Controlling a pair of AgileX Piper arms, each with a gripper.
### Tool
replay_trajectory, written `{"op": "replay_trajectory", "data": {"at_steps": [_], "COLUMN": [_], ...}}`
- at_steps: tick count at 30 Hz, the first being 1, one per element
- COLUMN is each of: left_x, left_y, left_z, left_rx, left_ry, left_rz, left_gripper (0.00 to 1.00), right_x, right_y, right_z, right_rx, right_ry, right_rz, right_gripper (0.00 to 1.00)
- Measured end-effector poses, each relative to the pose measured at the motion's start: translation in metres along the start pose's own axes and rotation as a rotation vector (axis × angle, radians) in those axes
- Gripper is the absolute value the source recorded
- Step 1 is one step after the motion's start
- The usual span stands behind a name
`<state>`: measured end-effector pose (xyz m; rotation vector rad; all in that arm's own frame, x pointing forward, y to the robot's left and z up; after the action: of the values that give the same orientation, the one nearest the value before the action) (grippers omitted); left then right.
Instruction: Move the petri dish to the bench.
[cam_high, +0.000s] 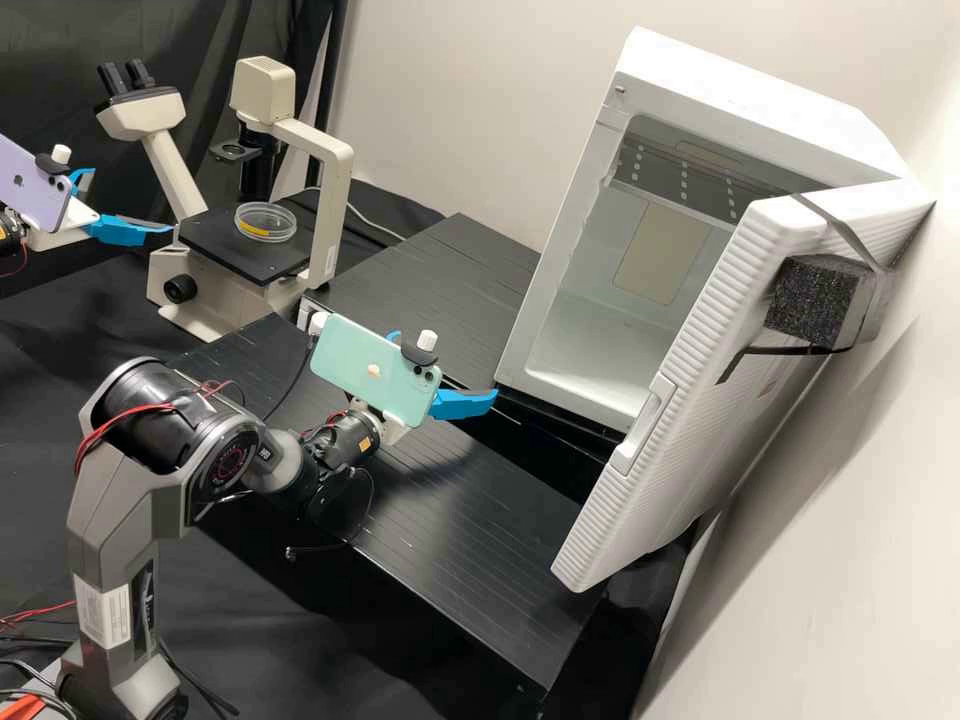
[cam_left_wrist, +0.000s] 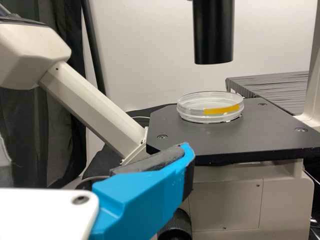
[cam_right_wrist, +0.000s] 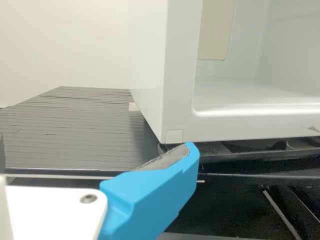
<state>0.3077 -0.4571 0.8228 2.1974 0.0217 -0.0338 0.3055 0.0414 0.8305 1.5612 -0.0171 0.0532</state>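
Black bench (cam_high: 470, 510) — pale wall (cam_high: 450, 100) behind

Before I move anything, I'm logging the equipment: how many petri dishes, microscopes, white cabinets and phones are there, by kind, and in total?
Petri dish: 1
Microscope: 1
White cabinet, door open: 1
Phones, one purple and one green: 2
Total: 5
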Motion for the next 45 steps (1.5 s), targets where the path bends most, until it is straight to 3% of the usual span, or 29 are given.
{"op": "replay_trajectory", "data": {"at_steps": [14,18,24,31,38,41,45], "left_x": [0.000,0.000,0.000,0.000,0.000,0.000,0.000], "left_y": [0.000,0.000,0.000,0.000,0.000,0.000,0.000], "left_z": [0.000,0.000,0.000,0.000,0.000,0.000,0.000], "left_rx": [0.000,0.000,0.000,0.000,0.000,0.000,0.000], "left_ry": [0.000,0.000,0.000,0.000,0.000,0.000,0.000], "left_rz": [0.000,0.000,0.000,0.000,0.000,0.000,0.000], "left_gripper": [1.00,1.00,1.00,1.00,1.00,1.00,1.00], "right_x": [-0.014,-0.034,-0.061,-0.074,-0.062,-0.053,-0.042], "right_y": [-0.001,-0.004,-0.025,-0.046,-0.045,-0.050,-0.066], "right_z": [0.002,-0.006,-0.037,-0.071,-0.116,-0.137,-0.164], "right_rx": [0.000,0.004,0.016,-0.041,-0.012,-0.022,-0.044], "right_ry": [-0.006,0.038,0.185,0.300,0.391,0.428,0.464], "right_rz": [-0.006,0.001,-0.054,-0.111,-0.056,-0.061,-0.129], "right_gripper": [1.00,1.00,1.00,1.00,1.00,1.00,1.00]}}
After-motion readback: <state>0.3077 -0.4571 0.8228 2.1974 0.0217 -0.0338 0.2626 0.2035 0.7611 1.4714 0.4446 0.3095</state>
